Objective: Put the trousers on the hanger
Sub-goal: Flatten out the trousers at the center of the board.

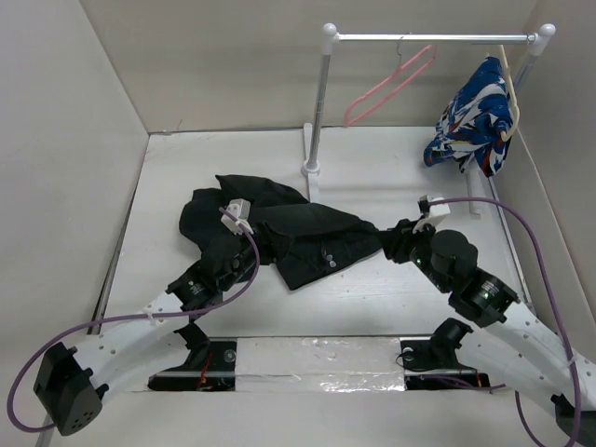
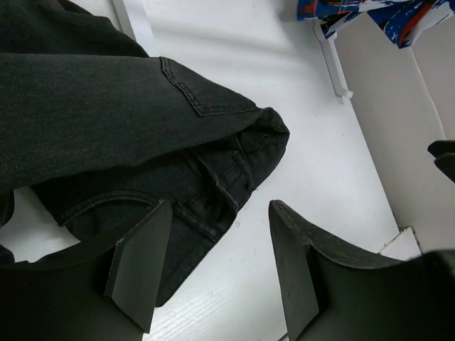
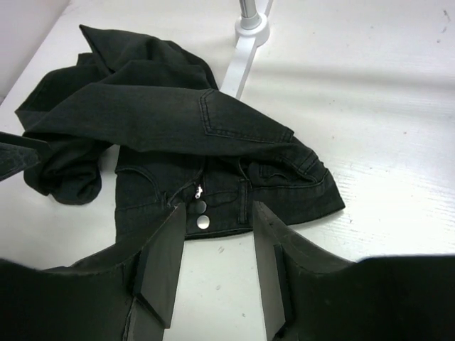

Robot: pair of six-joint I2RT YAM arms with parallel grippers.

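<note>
The black trousers point(image 1: 279, 228) lie crumpled in the middle of the table, waist end toward the right arm; two silvery waist buttons point(image 3: 202, 215) show in the right wrist view. The pink hanger point(image 1: 389, 84) hangs by its hook on the rail at the back. My left gripper point(image 2: 217, 245) is open and empty, well above the trousers. My right gripper point(image 3: 213, 241) is open and empty, just short of the waistband edge of the trousers point(image 3: 163, 114), jaws on either side of bare table.
A blue, white and red patterned garment point(image 1: 473, 121) hangs at the rail's right end. The rail point(image 1: 433, 38) stands on two white posts; the left post's base point(image 1: 312, 169) touches the trousers' far edge. White walls close in the table on three sides.
</note>
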